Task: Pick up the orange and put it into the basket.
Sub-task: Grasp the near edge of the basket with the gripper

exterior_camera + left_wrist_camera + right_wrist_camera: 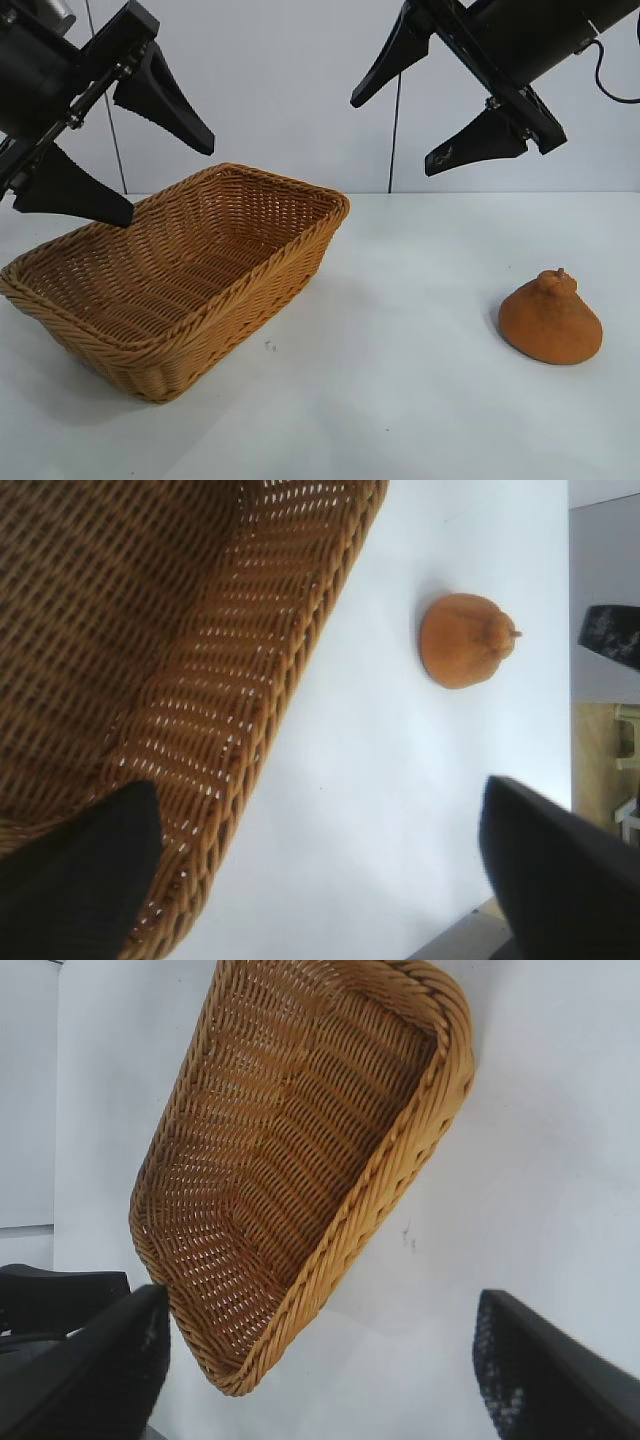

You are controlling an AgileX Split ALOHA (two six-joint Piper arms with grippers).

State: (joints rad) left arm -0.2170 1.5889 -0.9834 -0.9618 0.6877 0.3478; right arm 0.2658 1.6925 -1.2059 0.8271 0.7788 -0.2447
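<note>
The orange, dull and bumpy with a knobby neck and stem nub, sits on the white table at the right; it also shows in the left wrist view. The woven golden-brown basket stands at the left, empty; its rim also shows in the left wrist view and the right wrist view. My left gripper hangs open and empty above the basket's back left. My right gripper hangs open and empty high above the table, up and left of the orange.
The white table spreads between basket and orange. A white wall with a dark vertical seam stands behind. The table's edge and floor beyond show in the left wrist view.
</note>
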